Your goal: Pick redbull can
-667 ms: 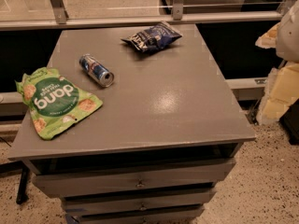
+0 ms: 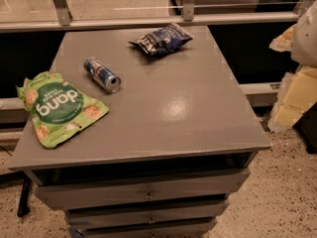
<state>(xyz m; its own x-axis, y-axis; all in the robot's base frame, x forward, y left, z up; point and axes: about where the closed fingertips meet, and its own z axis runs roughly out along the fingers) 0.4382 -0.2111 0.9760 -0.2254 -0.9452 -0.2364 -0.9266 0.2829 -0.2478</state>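
The redbull can lies on its side on the left part of the grey table top, with its silver end facing the front right. It is blue and silver with a red mark. My gripper shows only as cream and white parts at the right edge of the camera view, off the table's right side and far from the can. Nothing is seen held in it.
A green snack bag lies at the table's left front, close to the can. A dark blue crinkled snack bag lies at the back middle. Drawers sit below the top. A rail runs behind the table.
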